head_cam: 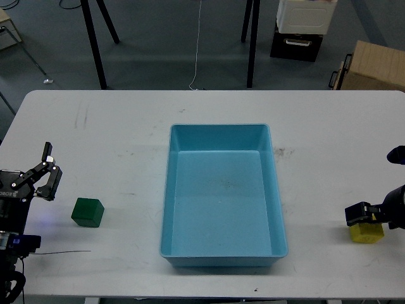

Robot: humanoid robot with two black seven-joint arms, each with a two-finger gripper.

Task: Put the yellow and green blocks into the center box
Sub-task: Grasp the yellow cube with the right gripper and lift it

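Right gripper (361, 214) sat over yellow block (367, 233), grip unclear. Left gripper (48, 171) open, at 10 o'clock from green block (87, 212). Best: confirm firm hold, then lift toward blue tray (166, 190).

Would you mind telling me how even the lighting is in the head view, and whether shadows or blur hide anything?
Head view: soft, even light with no glare on the white table; faint shadows only under the green block and along the blue tray walls; all sharp, though the dark right gripper partly covers the yellow block.

Bare table (126, 139) lies around the tray (223, 254).
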